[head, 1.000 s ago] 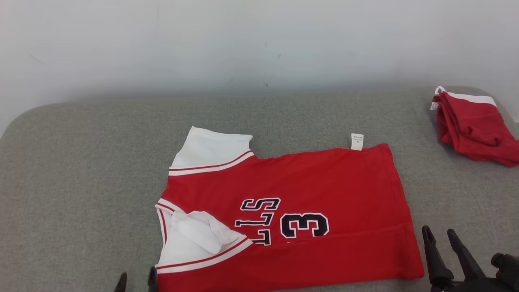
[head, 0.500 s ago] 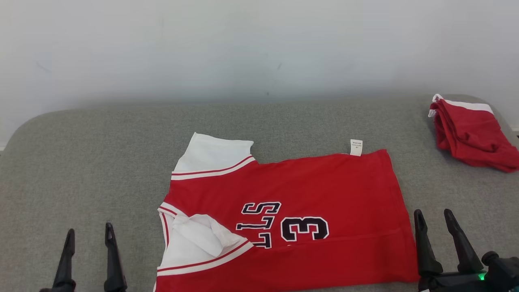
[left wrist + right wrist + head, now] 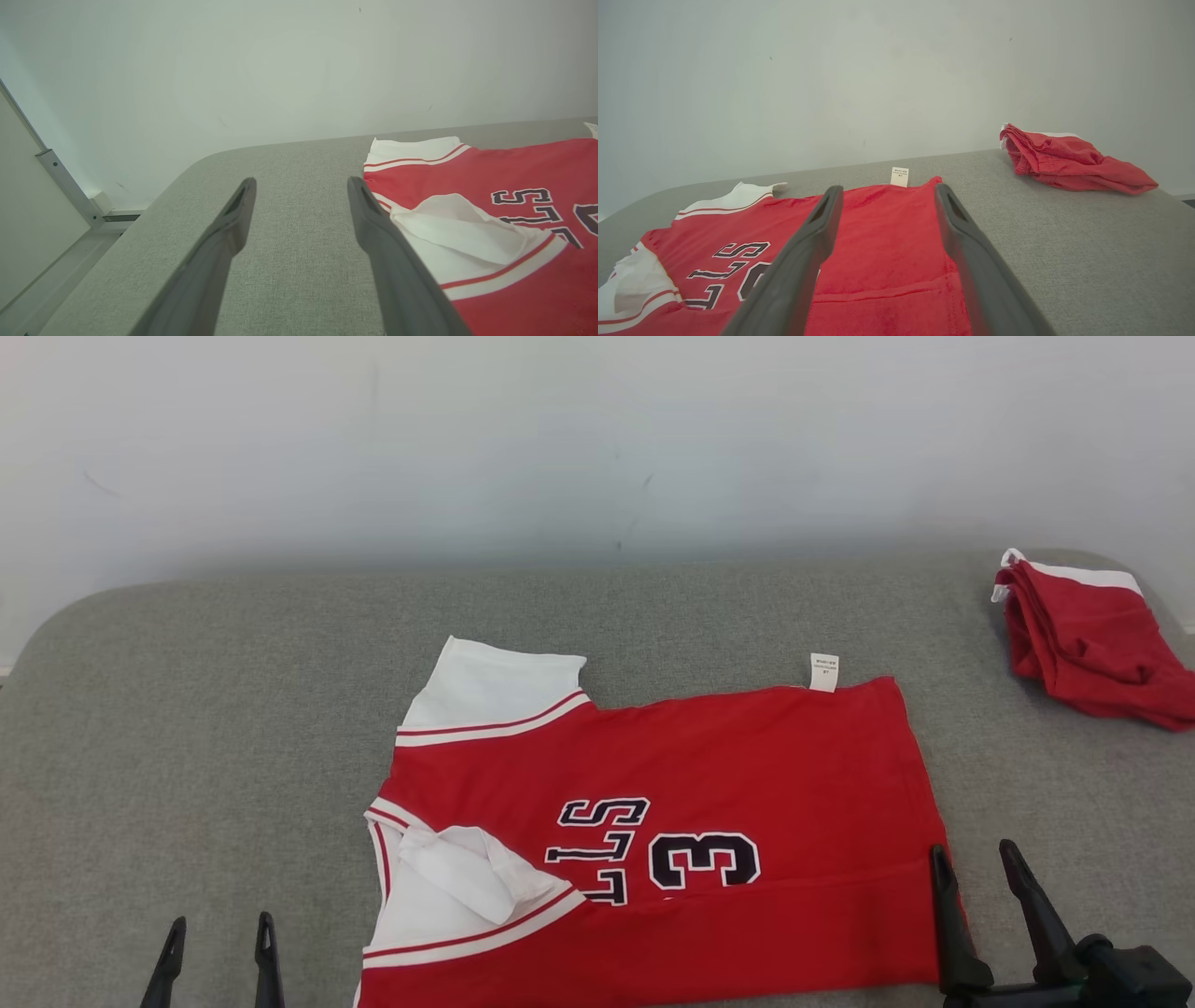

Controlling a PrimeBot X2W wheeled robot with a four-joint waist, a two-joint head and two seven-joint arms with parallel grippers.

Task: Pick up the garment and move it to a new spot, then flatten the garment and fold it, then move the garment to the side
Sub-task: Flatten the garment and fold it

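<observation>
Our left hand (image 3: 221, 924) and right hand (image 3: 972, 849) are both open and empty beside the red-and-white short-sleeved jersey (image 3: 728, 756) on the grey fabric-covered counter (image 3: 233, 709).
The jersey lies flat near the counter's front edge, about mid-width, with its 2 white sleeves toward the left edge and its hem toward the right. Black lettering shows on top, and a small white label (image 3: 823, 671) sticks out at its far edge. Our left hand is at the front edge, just left of the near sleeve, fingers apart. Our right hand is at the jersey's front right corner, fingers apart; it does not touch the cloth. A crumpled red cloth with white trim (image 3: 1083, 644) lies at the far right corner, well apart.
</observation>
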